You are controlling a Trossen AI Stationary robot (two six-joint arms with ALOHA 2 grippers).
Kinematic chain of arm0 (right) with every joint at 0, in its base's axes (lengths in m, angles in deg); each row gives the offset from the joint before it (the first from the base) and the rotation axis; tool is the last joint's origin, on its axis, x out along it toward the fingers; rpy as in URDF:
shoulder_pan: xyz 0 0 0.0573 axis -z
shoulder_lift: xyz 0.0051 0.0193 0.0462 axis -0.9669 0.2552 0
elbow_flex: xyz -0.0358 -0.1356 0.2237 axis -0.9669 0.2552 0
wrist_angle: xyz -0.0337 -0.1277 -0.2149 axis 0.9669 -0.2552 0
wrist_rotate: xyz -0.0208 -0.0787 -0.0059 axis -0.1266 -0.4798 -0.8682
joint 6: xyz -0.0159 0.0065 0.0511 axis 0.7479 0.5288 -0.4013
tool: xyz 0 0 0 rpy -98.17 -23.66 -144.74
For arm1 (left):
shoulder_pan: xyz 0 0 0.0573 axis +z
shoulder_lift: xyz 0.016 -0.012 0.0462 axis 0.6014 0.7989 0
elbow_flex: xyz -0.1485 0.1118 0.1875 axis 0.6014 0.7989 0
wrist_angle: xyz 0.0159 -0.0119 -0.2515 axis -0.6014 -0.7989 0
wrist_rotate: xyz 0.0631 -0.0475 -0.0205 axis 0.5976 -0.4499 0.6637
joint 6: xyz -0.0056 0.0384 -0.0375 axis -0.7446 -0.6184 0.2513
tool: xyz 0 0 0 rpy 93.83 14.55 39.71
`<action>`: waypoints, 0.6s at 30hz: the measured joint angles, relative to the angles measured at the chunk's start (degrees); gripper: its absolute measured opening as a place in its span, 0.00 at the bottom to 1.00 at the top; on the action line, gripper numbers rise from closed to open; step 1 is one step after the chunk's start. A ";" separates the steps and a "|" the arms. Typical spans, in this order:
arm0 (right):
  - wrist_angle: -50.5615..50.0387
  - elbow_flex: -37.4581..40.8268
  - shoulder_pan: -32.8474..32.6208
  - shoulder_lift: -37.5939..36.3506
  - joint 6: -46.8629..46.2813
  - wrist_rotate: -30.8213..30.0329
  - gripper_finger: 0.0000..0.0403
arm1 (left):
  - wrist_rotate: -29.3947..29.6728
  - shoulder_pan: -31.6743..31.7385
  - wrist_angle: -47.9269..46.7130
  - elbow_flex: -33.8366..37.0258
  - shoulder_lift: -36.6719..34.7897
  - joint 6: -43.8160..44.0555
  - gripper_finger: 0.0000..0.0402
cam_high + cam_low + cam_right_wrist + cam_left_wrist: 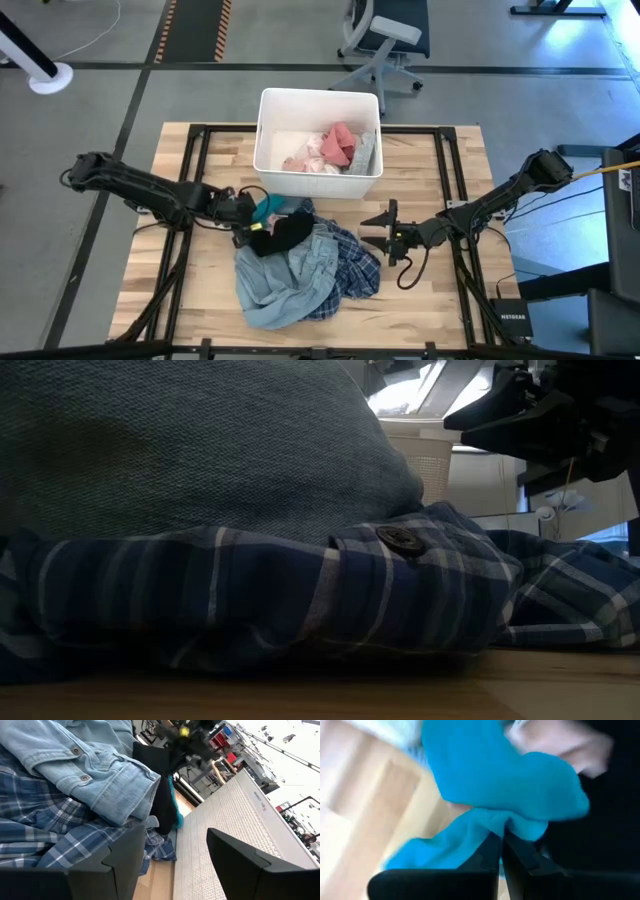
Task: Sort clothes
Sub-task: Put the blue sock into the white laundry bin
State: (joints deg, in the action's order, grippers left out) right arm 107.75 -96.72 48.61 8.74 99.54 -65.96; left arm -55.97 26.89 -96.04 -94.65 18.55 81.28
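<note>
A wooden table [440,300] with a black frame stands on a grey floor [120,90]. Dark lines cross the floor, and a yellow-black hazard strip [195,28] runs near the top edge. An office chair [385,35] stands behind the table. A white post base [48,76] sits at far left

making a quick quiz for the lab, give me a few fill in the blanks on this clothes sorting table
1. The left gripper is shut on a garment coloured ____.
2. The white bin already holds pink and ____ clothes, plus a grey piece.
3. The right gripper, beside the pile, has its fingers ____.
4. In the pile, the denim shirt lies against a navy ____ shirt.

Missing words: teal; white; open; plaid
</note>
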 joint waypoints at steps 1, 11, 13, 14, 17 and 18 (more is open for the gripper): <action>0.00 0.00 0.00 0.00 0.00 0.00 0.58 | 0.81 0.00 -1.25 -1.96 0.00 -0.75 0.01; -0.23 0.00 0.00 0.00 0.00 0.02 0.58 | 10.32 -0.02 -10.86 -22.33 -0.07 -9.92 0.01; -0.31 0.00 0.00 0.00 0.00 0.04 0.58 | 11.19 0.00 -10.49 -25.22 -0.07 -12.43 0.01; -0.31 0.00 0.00 0.00 0.00 0.04 0.58 | 11.63 0.00 -10.09 -26.49 -0.07 -13.73 0.01; -0.33 0.00 0.00 0.00 0.00 0.04 0.58 | 13.42 0.00 -7.26 -30.09 -0.04 -17.62 0.01; -0.33 0.00 0.00 0.00 0.00 0.04 0.58 | 13.88 0.00 -6.04 -31.10 -0.05 -19.17 0.01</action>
State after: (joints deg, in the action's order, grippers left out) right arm 107.42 -96.72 48.61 8.74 99.54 -65.92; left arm -42.10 26.89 -102.08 -125.75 18.50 62.10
